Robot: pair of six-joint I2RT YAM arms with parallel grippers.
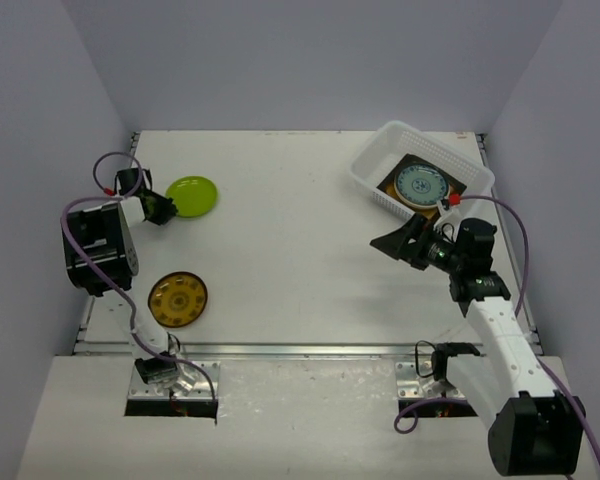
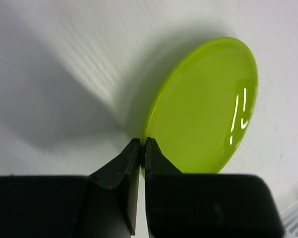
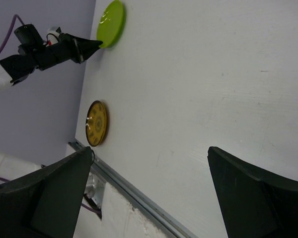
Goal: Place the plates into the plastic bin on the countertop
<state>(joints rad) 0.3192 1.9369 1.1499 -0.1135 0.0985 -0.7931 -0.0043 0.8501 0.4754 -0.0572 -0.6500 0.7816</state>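
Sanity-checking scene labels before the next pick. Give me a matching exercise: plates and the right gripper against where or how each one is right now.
Things:
1. lime green plate
2. yellow-brown plate
3. blue-patterned plate
4. right gripper

Place or state:
A. inside the plastic bin
B. open, holding nothing, just in front of the bin
C. rim at the tips of the shut left gripper
D. alone on the countertop, near the front left edge

Pairs: 1-C, 2-D, 3-A, 4-B
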